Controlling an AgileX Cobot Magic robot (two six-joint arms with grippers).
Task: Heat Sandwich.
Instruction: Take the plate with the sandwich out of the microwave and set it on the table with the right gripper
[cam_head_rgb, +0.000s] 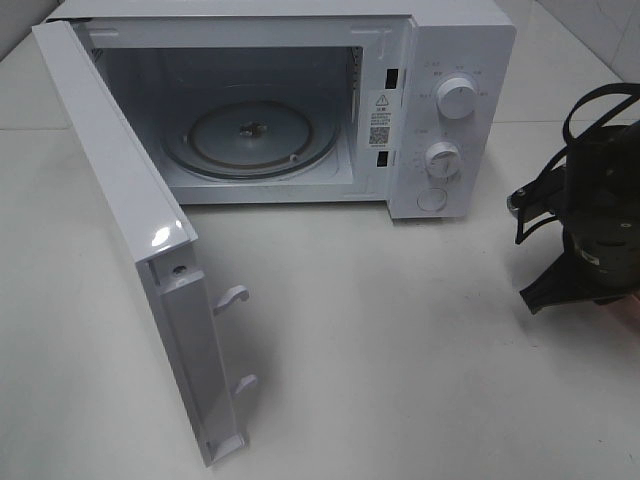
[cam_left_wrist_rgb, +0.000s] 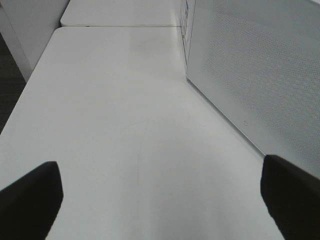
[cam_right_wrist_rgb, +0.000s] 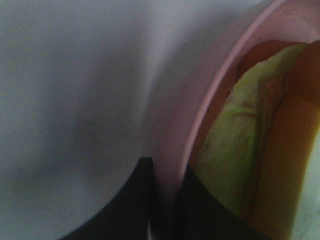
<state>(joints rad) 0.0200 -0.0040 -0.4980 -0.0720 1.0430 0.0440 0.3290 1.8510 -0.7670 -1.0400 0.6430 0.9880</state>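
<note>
Right of the microwave (cam_head_rgb: 300, 100), right pincer (cam_right_wrist_rgb: 162, 200) is clamped on one pink plate's (cam_right_wrist_rgb: 200, 135) rim, one sandwich (cam_right_wrist_rgb: 240, 150) just inside; left pincer (cam_left_wrist_rgb: 160, 200) gapes wide.

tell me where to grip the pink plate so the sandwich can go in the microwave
Grip the pink plate by its thin raised rim, coming from outside its edge with one finger over and one under. The right gripper is already shut on that rim. The sandwich fills the plate, so only the rim is free.
</note>
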